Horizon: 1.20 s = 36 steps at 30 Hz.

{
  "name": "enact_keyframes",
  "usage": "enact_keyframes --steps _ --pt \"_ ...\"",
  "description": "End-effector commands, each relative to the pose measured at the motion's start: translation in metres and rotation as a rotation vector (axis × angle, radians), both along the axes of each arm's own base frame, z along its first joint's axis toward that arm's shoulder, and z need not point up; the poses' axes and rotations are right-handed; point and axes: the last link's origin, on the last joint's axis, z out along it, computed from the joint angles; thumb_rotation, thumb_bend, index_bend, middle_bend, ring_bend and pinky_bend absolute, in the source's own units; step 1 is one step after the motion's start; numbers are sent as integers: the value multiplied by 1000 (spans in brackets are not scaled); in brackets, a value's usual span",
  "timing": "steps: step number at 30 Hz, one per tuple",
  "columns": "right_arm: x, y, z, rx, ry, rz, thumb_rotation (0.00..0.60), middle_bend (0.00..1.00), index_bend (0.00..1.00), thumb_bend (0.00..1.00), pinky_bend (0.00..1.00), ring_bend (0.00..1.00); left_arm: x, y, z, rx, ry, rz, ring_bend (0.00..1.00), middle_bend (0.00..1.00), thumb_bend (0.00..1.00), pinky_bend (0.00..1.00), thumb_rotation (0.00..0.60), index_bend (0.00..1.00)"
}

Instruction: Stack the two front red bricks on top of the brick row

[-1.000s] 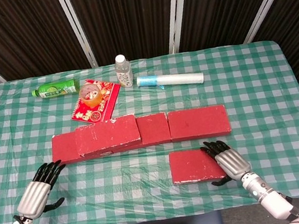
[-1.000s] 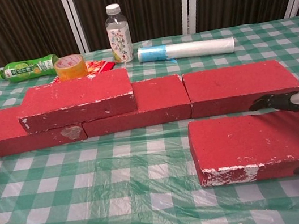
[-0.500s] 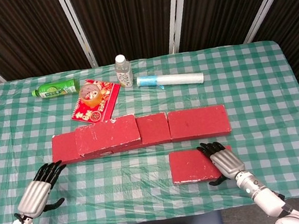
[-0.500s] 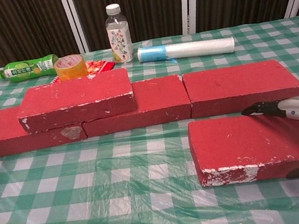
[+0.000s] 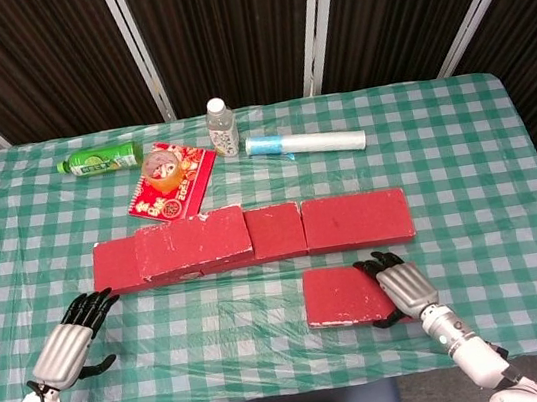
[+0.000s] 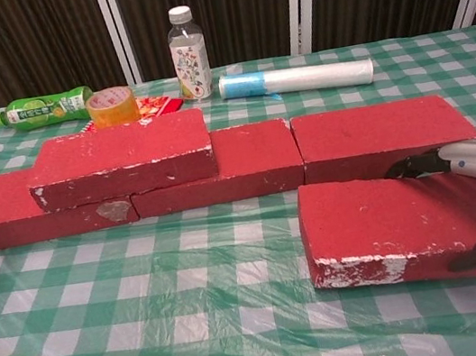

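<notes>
One red brick already sits atop the brick row (image 5: 253,235) at its left end. The right hand (image 5: 403,287) grips the remaining front brick (image 5: 343,296) at its right end, fingers over the top, thumb at the near side; the brick lies on the table (image 5: 463,152), near right. Next comes lifting it over onto the row. The left hand (image 5: 68,347) rests open, empty, near left. Bottles, tape and a plastic roll (image 5: 305,142) lie beyond, clear of the path.

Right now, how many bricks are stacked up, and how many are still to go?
One is done: a stacked brick already lies on top of the left end of the row. The second is in hand: the right robot hand grips the front brick by its right end, still low by the cloth. Left to do: lift it and set it on the row. The left robot hand holds nothing.
</notes>
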Motion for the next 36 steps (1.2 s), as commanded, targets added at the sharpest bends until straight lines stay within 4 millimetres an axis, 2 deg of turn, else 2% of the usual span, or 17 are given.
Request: enact_keyframes --steps 1,4,10,14,17,22,28,36 --pt "6 0 11 -30 -32 19 600 290 436 121 240 166 1 -1 0 7 4 -5 0 0 234 55 600 0" --pt "13 -3 24 -62 -59 55 600 291 435 120 240 166 2 -3 0 12 10 -11 0 0 234 55 600 0" --pt "35 -25 54 -121 -29 174 600 292 432 120 243 168 2 -4 -3 28 33 -11 0 0 241 56 600 0" --pt "58 -57 71 -186 -56 239 600 292 403 121 311 174 3 -3 -3 39 46 -17 0 0 244 56 600 0" --pt "68 -83 77 -204 -78 251 600 292 409 121 319 187 3 -2 -3 49 52 -19 0 0 251 55 600 0" --pt "74 -121 77 -183 -52 252 600 292 413 120 319 197 0 1 -2 78 69 -3 0 0 250 55 600 0" --pt "67 -152 68 -138 -25 207 600 292 379 121 319 197 -3 5 -4 90 84 18 0 0 251 55 600 0" --pt "56 -167 53 -80 -42 169 600 292 379 121 319 197 -3 7 -5 102 93 27 0 0 251 55 600 0"
